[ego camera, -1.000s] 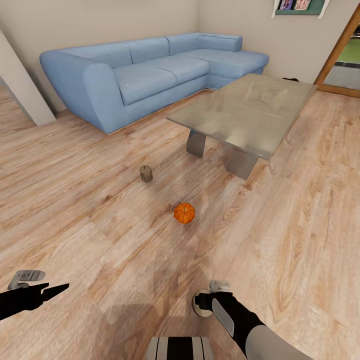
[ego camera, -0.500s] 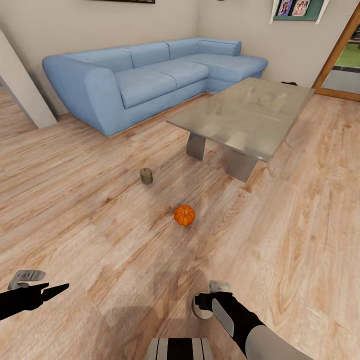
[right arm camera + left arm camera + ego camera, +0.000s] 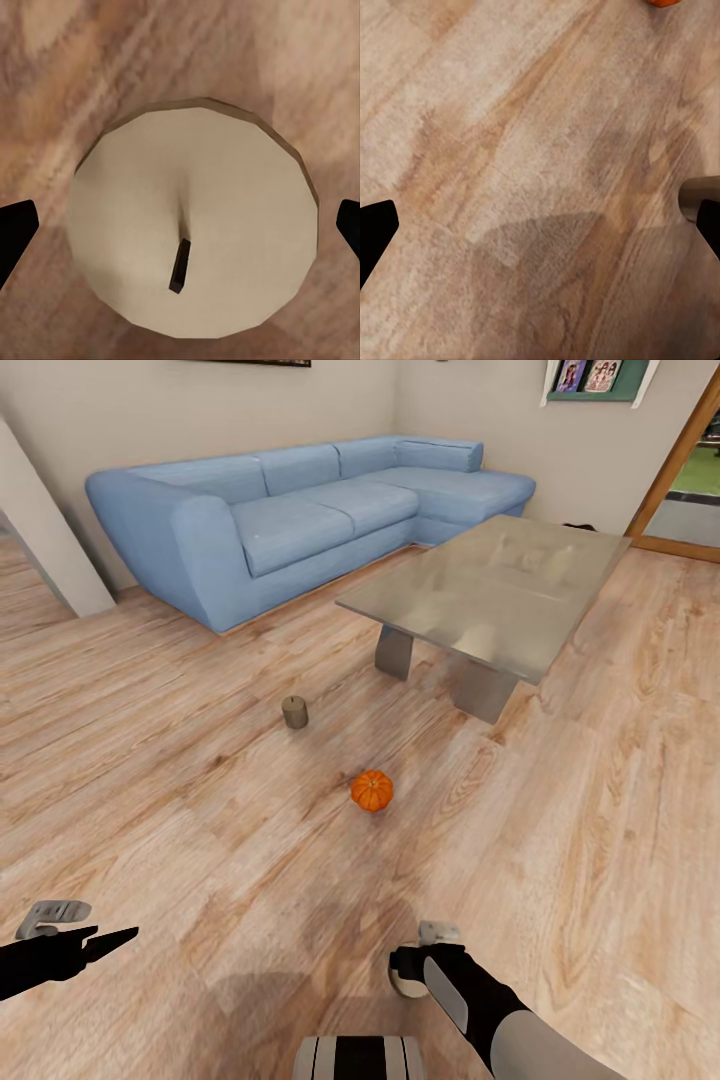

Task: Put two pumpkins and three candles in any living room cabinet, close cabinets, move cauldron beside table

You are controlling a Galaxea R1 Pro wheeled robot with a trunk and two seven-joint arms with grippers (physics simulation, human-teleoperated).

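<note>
One pumpkin (image 3: 371, 791) sits on open floor (image 3: 200, 830) before table (image 3: 560, 650).

- My left gripper (image 3: 115, 938) held low at my left, fingers pointing inward, spread wide apart.
- My right gripper (image 3: 408, 972) points straight down, right arm bent, fingers parted around a candle (image 3: 191, 240).

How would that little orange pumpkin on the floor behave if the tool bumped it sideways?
The pumpkin looks round and squat, so it would probably roll or scoot across the smooth plank floor rather than tip. Nothing stands right beside it; the candle and the glass table are well apart, so it may travel freely. Its ribbed skin should give some grip.
</note>
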